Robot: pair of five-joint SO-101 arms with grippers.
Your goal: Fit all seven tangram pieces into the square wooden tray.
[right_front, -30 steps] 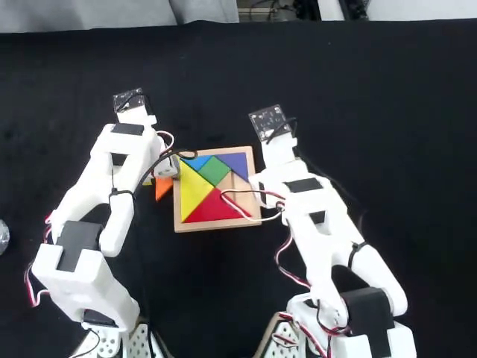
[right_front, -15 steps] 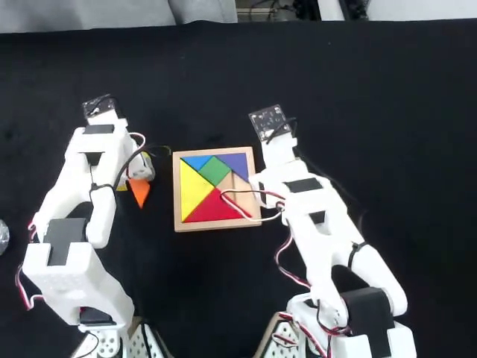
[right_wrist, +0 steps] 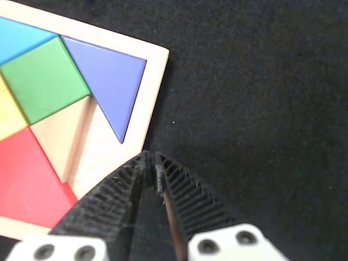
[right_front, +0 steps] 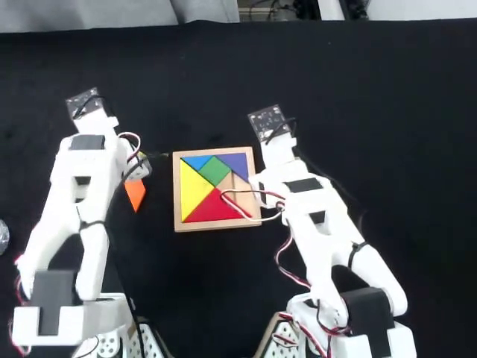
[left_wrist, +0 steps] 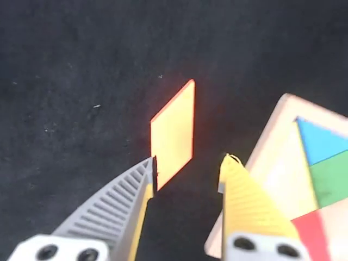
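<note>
From above, my left arm (right_front: 78, 201) covers its own fingers and one end of the orange piece (left_wrist: 173, 133). My right arm (right_front: 313, 216) and its wires (right_front: 250, 196) lie across the right edge of the tray (right_front: 216, 224), so I can only partly see the bare wooden gap there. The left gripper (left_wrist: 188, 163) is part open, one grey ribbed finger and one yellow. The near corner of the orange piece sits by the grey fingertip, but I cannot tell if they touch. The right gripper (right_wrist: 150, 159) has its black ribbed fingers pressed together on nothing, above the tray's rim near a corner. A second ago the left arm's wrist overlapped the tray's upper left corner and the orange piece lay right against the tray's left edge. Now the arm has swung out to the left, and the piece lies on the cloth (right_front: 373, 112), apart from the tray. The right arm has not shifted. The tray is pale wood and square with a raised rim. It holds a blue triangle (right_front: 197, 160), a green square (right_front: 215, 171), a purple triangle (right_front: 238, 162), a large yellow triangle (right_front: 191, 190) and a large red triangle (right_front: 215, 209), all flat. The orange piece is a thin slanted four-sided slab, and the cloth is matt black with pale flecks.
</note>
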